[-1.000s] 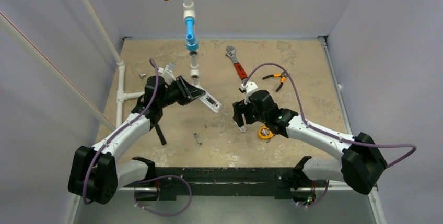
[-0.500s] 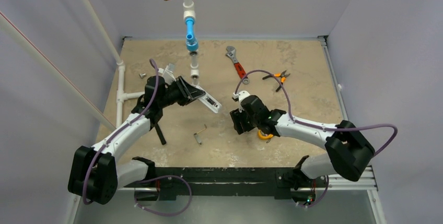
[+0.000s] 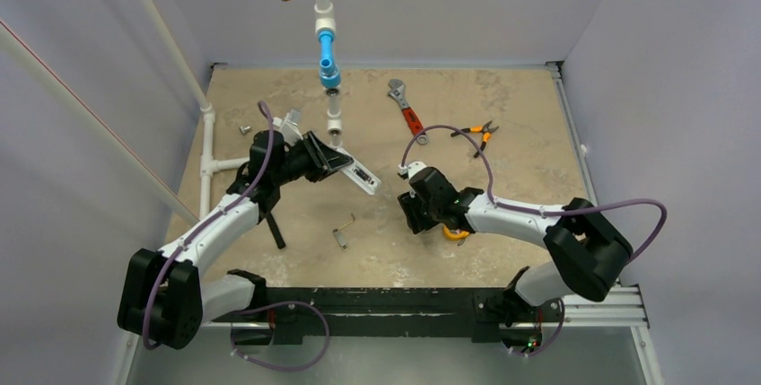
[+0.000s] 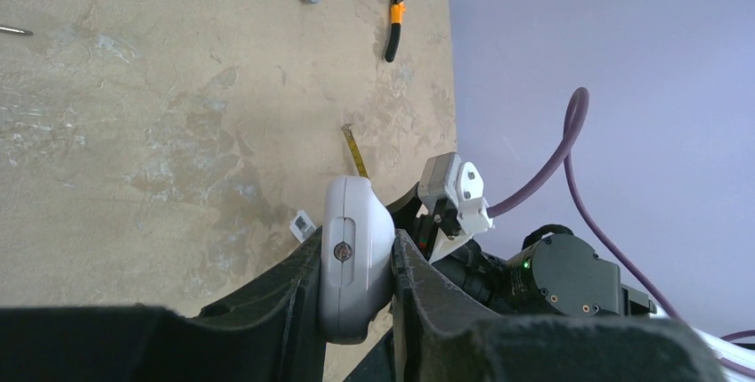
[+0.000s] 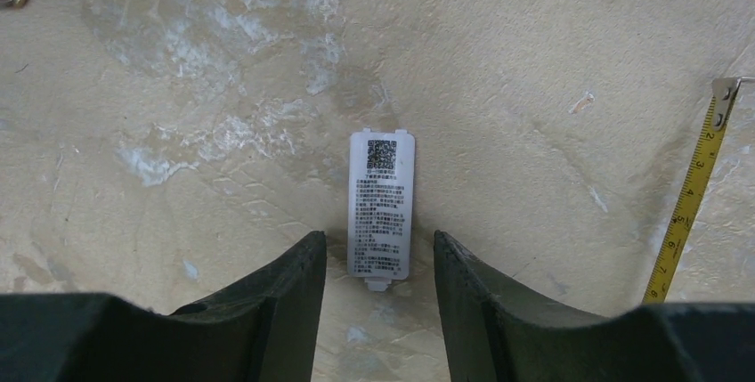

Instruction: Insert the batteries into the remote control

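Note:
My left gripper (image 3: 332, 161) is shut on the white remote control (image 3: 361, 175) and holds it tilted above the table's left middle. In the left wrist view the remote's rounded end (image 4: 354, 262) sits clamped between both fingers. My right gripper (image 3: 410, 216) is open and points down at the table. In the right wrist view its fingers straddle the near end of a small white battery cover (image 5: 381, 195) with a printed label, lying flat on the table. I cannot tell if they touch it. No battery shows clearly.
A yellow tape measure (image 3: 456, 231) lies by the right gripper, its tape (image 5: 696, 191) extended. A red-handled wrench (image 3: 406, 113) and orange pliers (image 3: 476, 133) lie further back. A hanging pipe assembly (image 3: 327, 53) is at the back, with white pipes (image 3: 209, 147) on the left. A small metal piece (image 3: 342, 231) lies near the middle.
My right arm has moved down, bringing the open gripper over the battery cover. My left arm and the remote have not moved.

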